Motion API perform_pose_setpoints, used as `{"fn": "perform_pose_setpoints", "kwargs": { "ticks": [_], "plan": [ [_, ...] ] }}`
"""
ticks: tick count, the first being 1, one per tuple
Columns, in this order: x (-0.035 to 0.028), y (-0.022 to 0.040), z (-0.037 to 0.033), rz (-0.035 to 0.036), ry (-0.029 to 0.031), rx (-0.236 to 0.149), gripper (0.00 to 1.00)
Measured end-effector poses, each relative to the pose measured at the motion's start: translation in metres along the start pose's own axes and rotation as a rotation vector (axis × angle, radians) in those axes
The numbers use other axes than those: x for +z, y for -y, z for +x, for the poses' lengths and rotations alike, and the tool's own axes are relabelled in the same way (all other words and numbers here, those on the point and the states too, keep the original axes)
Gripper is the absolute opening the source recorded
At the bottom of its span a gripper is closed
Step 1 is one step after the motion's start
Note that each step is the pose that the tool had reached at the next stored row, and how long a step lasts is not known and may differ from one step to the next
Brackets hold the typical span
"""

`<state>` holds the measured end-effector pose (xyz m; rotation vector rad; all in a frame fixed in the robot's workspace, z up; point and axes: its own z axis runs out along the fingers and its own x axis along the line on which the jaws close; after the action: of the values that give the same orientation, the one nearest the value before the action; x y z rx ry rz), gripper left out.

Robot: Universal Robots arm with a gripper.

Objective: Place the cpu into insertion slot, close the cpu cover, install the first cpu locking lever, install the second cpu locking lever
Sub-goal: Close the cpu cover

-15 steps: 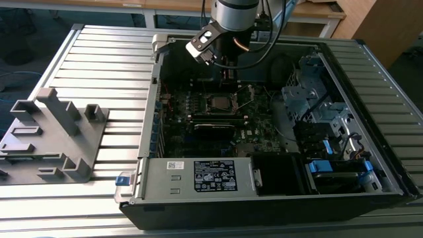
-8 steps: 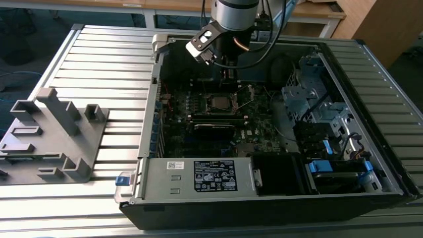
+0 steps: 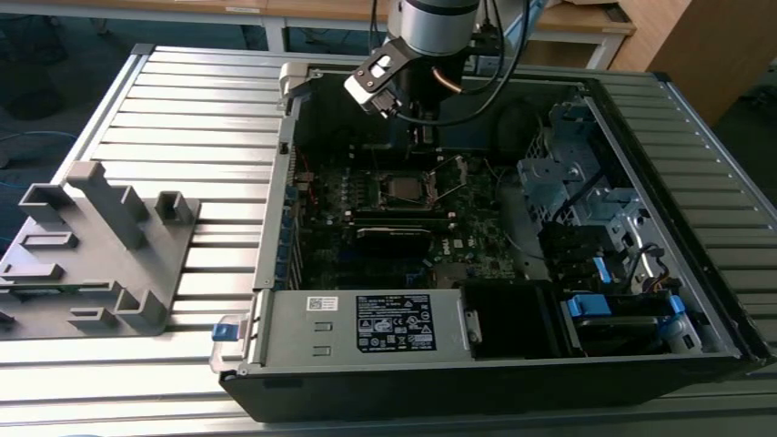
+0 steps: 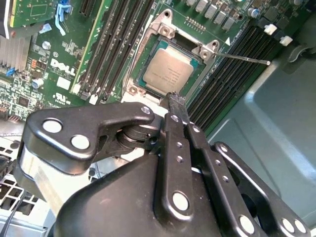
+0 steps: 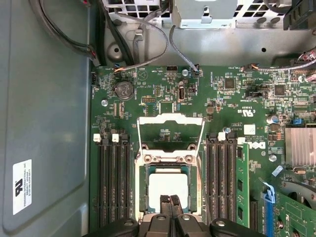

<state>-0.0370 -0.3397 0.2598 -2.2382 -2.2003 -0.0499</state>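
Chip (image 5: 168,186) sat in the socket (image 5: 142,187), with the cover (image 5: 171,118) standing open beyond it. Tool (image 4: 176,100) hung over the chip's edge, fingers pressed together, gripping nothing.

1. One cpu (image 5: 168,183), one insertion slot (image 5: 143,190) and one cpu cover (image 5: 170,119) in the first wrist view.
2. One gripper (image 5: 171,200), with two fingers (image 5: 165,205).
3. One open computer case (image 3: 680,109) in the exterior view, and one grey fixture (image 3: 97,246) at nine o'clock of it.
4. One coin battery (image 5: 123,90) and one finned heat sink (image 5: 300,145) on the board.
5. One white label (image 5: 21,186) on the case wall.
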Motion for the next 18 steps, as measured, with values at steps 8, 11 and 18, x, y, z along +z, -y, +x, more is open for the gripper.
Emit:
{"fn": "perform_pose_setpoints", "kwargs": {
  "ticks": [8,11,18],
  "plan": [
    [0.0002,-0.0106,0.0001,0.0000,0.0000,0.000,0.11],
    [0.0003,-0.0184,0.0002,0.0000,0.0000,0.000,0.11],
    [-0.0011,-0.0193,0.0003,-0.0001,-0.0002,0.000,0.11]
  ]
}}
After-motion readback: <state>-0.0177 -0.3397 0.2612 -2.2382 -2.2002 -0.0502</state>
